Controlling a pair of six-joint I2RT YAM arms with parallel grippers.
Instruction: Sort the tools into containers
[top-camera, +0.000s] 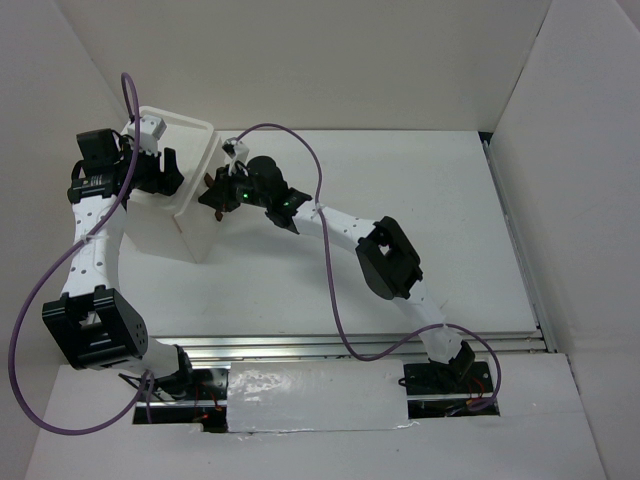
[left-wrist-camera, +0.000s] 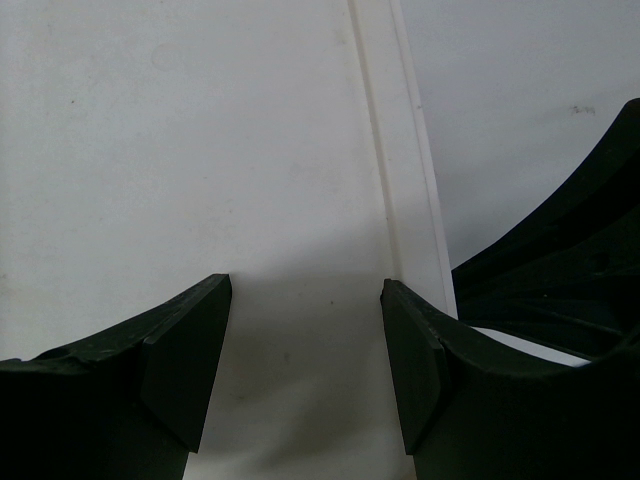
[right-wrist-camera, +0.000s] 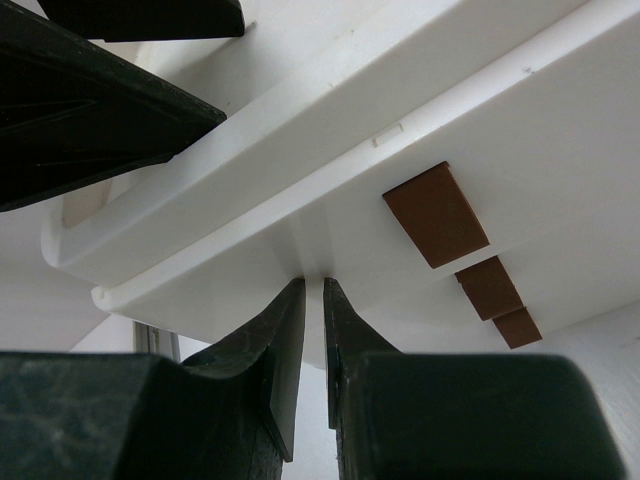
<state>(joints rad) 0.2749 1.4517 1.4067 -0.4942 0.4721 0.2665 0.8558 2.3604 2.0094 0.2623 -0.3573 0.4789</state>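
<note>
The white cabinet (top-camera: 190, 215) stands at the back left, and its drawer fronts (right-wrist-camera: 560, 120) carry three red-brown handles (right-wrist-camera: 437, 213) in a row. My right gripper (right-wrist-camera: 313, 285) has its tips against a drawer front, left of the handles. Its jaws are a sliver apart with nothing between them. In the top view that gripper (top-camera: 213, 190) sits at the cabinet's right face. My left gripper (left-wrist-camera: 305, 290) hangs open and empty over the cabinet's white top (left-wrist-camera: 200, 150), near its ridged edge (left-wrist-camera: 400, 150). No tools are in view.
White walls close in the table (top-camera: 420, 200) on the left, back and right. The left gripper's dark fingers (right-wrist-camera: 100, 110) show just above the drawer rim in the right wrist view. Part of the right arm (left-wrist-camera: 590, 250) shows dark beside the cabinet edge. Purple cables loop over both arms.
</note>
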